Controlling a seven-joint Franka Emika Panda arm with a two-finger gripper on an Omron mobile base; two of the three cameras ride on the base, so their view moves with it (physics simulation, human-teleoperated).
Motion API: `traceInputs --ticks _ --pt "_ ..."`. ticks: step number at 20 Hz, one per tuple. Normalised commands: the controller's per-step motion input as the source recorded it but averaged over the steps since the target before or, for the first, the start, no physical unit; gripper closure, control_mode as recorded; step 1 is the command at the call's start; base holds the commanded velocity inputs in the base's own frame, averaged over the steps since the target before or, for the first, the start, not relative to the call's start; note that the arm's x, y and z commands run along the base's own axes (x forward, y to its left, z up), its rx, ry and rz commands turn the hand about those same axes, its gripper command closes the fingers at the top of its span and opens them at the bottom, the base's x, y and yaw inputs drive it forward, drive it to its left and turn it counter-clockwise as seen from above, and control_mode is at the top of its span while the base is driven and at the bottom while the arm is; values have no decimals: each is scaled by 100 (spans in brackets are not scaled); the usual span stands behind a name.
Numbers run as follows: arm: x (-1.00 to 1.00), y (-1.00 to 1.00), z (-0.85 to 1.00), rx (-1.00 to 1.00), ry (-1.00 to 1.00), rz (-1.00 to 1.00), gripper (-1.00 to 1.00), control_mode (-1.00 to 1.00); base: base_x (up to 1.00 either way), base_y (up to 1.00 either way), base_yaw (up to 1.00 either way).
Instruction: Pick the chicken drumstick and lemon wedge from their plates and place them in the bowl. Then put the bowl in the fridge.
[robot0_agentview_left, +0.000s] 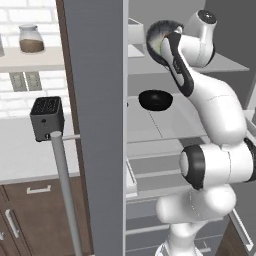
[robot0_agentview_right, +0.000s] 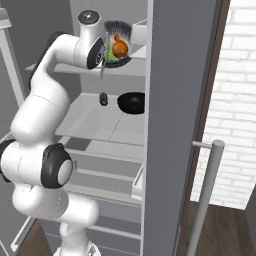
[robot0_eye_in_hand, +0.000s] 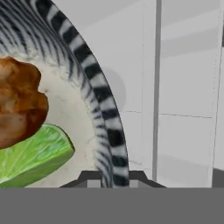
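Over on the far left of the left base view, a jar (robot0_agentview_left: 31, 39) is seen on a wall shelf, and a dark toaster (robot0_agentview_left: 46, 117) is parked at the counter's (robot0_agentview_left: 20, 155) right end, just beside the open door of the fridge (robot0_agentview_left: 95, 125). The door's long bar handle (robot0_agentview_left: 65, 190) is seen in front of the toaster.

Past the door, inside the fridge, a black bowl (robot0_agentview_left: 155, 100) is set on the middle shelf, with a small dark green item (robot0_agentview_right: 104, 98) just to its left in the right base view.

Higher up, level with the upper shelf's front edge, a striped bowl (robot0_agentview_right: 122, 35) is held up by the gripper (robot0_eye_in_hand: 111, 180) and tipped on its side. Whether it's touching the shelf can't be told. The fingers (robot0_eye_in_hand: 89, 179) are pressed onto the bowl's black-and-white rim, one inside and one outside, so the rim is pinched right between them.

The chicken drumstick (robot0_eye_in_hand: 19, 103) and the lemon wedge (robot0_eye_in_hand: 33, 157) are both sat inside that bowl, touching each other, drumstick above wedge in the hand view and both left of the fingertips, the wedge nearer.
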Motion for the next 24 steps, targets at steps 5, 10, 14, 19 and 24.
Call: traceInputs --ticks 5,10,14,19,24 --pt "57 1 -14 0 0 0 -100 -100 0 0 0" --pt "22 0 0 0 0 0 -100 -100 0 0 0" --pt "0 3 0 0 -12 0 -100 -100 0 0 0" --pt "-1 14 2 -1 -36 0 -100 -100 0 0 0" --pt "-49 2 0 0 -23 1 -100 -100 0 0 0"
